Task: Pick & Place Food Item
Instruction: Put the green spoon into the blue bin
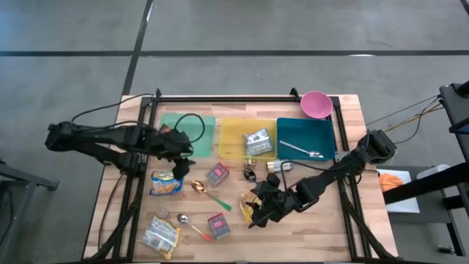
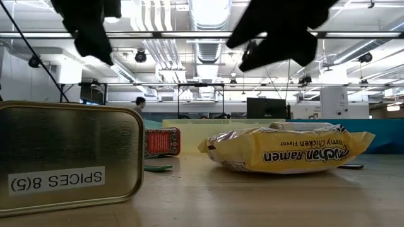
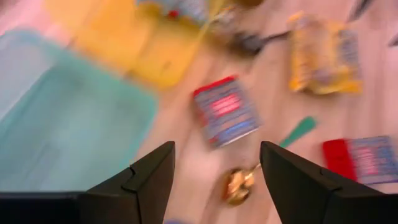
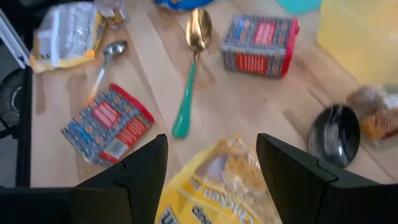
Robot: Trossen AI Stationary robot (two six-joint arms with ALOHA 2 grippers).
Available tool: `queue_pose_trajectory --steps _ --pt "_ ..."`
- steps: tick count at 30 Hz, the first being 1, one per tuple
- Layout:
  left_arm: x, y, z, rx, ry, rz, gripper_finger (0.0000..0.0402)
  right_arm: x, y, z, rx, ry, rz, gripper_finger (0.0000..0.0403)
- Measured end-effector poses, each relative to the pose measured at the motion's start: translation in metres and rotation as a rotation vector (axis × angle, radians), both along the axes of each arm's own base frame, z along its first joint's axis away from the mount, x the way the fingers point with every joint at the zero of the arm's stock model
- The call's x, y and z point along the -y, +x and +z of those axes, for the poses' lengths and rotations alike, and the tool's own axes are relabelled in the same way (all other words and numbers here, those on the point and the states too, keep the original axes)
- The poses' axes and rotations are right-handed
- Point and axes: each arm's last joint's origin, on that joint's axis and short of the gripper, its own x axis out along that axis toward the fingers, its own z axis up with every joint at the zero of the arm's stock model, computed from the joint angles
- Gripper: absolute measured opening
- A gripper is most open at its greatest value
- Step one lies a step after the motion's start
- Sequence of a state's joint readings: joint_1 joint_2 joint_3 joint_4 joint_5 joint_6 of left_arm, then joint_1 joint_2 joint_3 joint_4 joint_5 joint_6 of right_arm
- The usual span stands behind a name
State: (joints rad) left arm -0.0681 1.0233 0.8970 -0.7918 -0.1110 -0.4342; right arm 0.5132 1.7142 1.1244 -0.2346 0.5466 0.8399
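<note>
Across the bench [image 1: 344, 227] most food lies loose; only one packet [image 1: 258, 141] sits in the yellow tray [image 1: 233, 141], so I judge plenty remains. Right of centre, the yellow ramen packet [image 4: 217, 186] lies directly below my right tool [image 4: 211, 165], parted and empty. Further left, above the spoon [image 3: 239, 185], my left tool [image 3: 217, 168] hangs parted, empty.

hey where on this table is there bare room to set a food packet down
The green tray is mostly bare beside the left hand. The teal tray holds only a spoon. The table's front right corner is bare wood. The middle is crowded: packets, spoons, and the right hand over a ramen packet.
</note>
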Motion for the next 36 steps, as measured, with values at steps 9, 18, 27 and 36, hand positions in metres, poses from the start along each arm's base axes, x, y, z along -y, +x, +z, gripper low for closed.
queue_pose_trajectory --steps 9,18,27,36 --pt "0.022 0.005 -0.004 0.087 0.036 -0.235 0.0243 0.028 0.020 0.011 -0.044 0.104 0.033 0.0242" --pt "0.024 -0.001 -0.008 0.060 0.020 -0.380 0.0243 0.049 0.036 0.011 -0.058 0.079 0.034 0.0242" --pt "0.020 -0.002 -0.012 0.128 0.068 -0.210 0.0243 0.047 0.078 -0.002 -0.229 -0.004 0.108 0.0242" --pt "0.018 -0.020 -0.041 0.312 -0.052 -0.170 0.0243 0.043 0.098 0.016 -0.288 -0.043 0.147 0.0242"
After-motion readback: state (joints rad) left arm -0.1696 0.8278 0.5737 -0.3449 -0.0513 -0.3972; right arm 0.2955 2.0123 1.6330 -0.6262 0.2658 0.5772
